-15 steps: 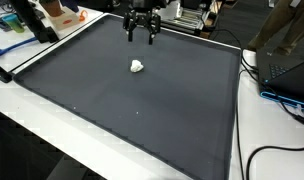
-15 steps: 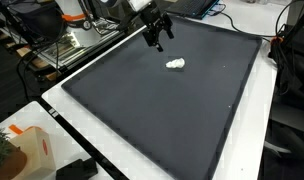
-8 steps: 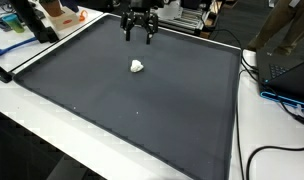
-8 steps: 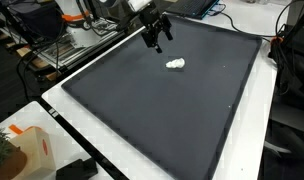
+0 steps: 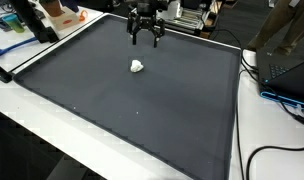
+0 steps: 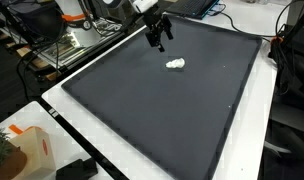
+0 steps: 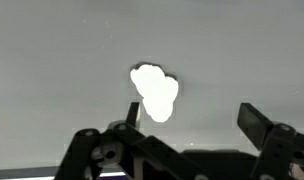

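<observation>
A small white crumpled lump [image 5: 137,67] [image 6: 175,65] lies on the dark mat [image 5: 132,110] [image 6: 162,110], in its far half. My gripper [image 5: 144,41] [image 6: 159,44] hangs open above the mat's far edge, well clear of the lump and above it. In the wrist view the white lump [image 7: 155,93] shows bright on the grey mat, just inside my left finger [image 7: 133,111]; the gripper [image 7: 192,118] holds nothing and the right finger [image 7: 256,122] stands far off to the side.
The mat covers most of a white table [image 5: 267,130]. Cables [image 5: 282,100] and a dark device [image 5: 287,70] lie along one side. Boxes and clutter [image 5: 52,15] stand at the far corner; a wire rack [image 6: 67,50] sits beside the table.
The gripper has shifted slightly, sinking a little near the mat's far edge. It stays open and the white lump has not moved.
</observation>
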Robot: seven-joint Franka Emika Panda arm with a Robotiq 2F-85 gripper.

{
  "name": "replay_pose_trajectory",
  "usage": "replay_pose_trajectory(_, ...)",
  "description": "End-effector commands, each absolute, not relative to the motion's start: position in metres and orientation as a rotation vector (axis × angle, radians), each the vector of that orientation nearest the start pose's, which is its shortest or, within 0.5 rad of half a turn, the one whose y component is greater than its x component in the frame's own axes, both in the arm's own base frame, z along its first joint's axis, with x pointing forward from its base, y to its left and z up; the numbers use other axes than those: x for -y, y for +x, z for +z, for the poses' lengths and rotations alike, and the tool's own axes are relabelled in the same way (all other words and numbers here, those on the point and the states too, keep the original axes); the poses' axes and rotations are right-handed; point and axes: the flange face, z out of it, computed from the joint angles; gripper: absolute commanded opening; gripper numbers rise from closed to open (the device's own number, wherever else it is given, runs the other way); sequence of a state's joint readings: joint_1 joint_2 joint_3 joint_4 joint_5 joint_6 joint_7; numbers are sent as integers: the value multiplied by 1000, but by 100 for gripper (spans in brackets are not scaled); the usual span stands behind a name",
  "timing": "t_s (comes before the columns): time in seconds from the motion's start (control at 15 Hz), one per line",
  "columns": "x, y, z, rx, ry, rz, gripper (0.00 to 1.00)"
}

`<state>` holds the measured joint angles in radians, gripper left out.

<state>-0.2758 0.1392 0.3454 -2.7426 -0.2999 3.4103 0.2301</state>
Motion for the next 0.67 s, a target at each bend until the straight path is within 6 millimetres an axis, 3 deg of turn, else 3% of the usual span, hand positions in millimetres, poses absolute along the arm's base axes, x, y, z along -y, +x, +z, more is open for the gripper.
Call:
replay_pose_trajectory(0.0, -81, 435, 244, 214, -2921, -736, 100)
replay_pose_trajectory(0.4, -97, 469, 271, 215, -2968, -697, 100)
replay_pose_trajectory(0.6, -99, 486, 274, 162, -3002, -590, 100)
